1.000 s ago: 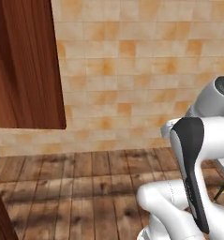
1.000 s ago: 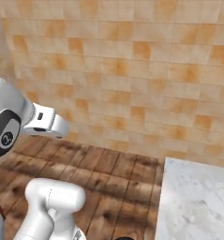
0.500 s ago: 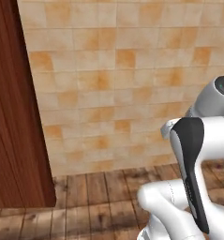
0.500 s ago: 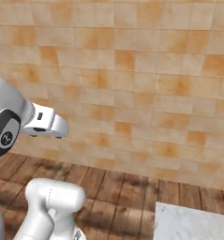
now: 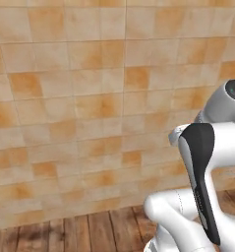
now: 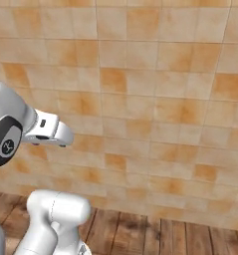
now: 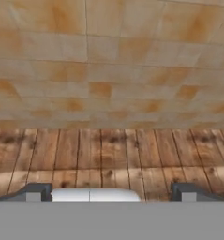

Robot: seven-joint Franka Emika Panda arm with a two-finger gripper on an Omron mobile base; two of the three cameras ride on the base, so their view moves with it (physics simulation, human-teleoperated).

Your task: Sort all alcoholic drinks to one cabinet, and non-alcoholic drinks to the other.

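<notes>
The base is rotating or driving. One second ago the left base view carried the reddish-brown cabinet along its left edge and the right base view carried the corner of a pale marbled worktop at lower right. Half a second ago both had slid toward the frame edges. Both have now left the frames. The tiled wall [image 5: 89, 113] occupies the upper part of each base view, with the wooden plank floor [image 5: 89, 231] as a strip along the bottom edge. This shift is camera motion, not movement of the furniture.

Judgement: the robot is in transit between stations. No sorting step is in hand at this moment.

The arm [image 5: 202, 192] is folded close to the base, and its posture matches the earlier frames. In the hand view the gripper [image 7: 111, 192] faces the floor boards where they meet the wall. Its two fingertips [image 7: 36, 191] stand well apart near the lower corners, with nothing between them.

No bottle and no cabinet is in view. The location, heading and long axis of the drinks cannot be determined from these frames. Judgement: the base must bring the bottles or a cabinet back into view before a reach can be planned.
</notes>
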